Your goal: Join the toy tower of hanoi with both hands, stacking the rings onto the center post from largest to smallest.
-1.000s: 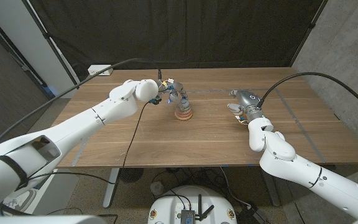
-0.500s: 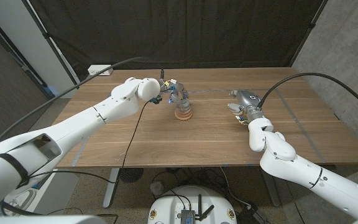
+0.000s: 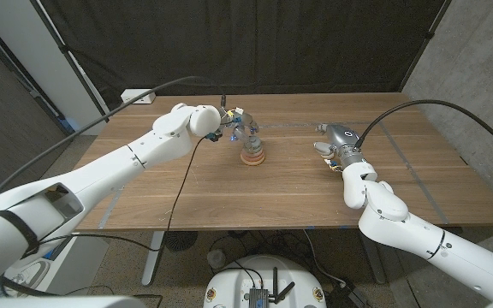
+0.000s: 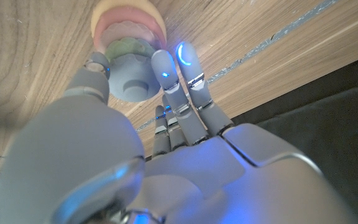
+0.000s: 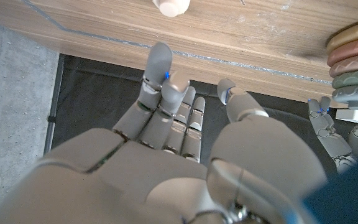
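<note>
Lifting slightly, my left hand [image 3: 240, 125] releases one grey ring [image 4: 131, 76] over four stacked rings [image 5: 356, 59]; right hand [image 3: 335, 142] waits, fingers apart.

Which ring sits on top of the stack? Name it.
The grey-blue ring, smallest, under the left hand's fingers; the green, pink and tan rings lie beneath it.

Bare table [image 3: 229, 192] lay between the hands; the left hand [image 3: 240, 128] crowded over the ring stack [image 3: 252, 154], blocking access from above.
</note>
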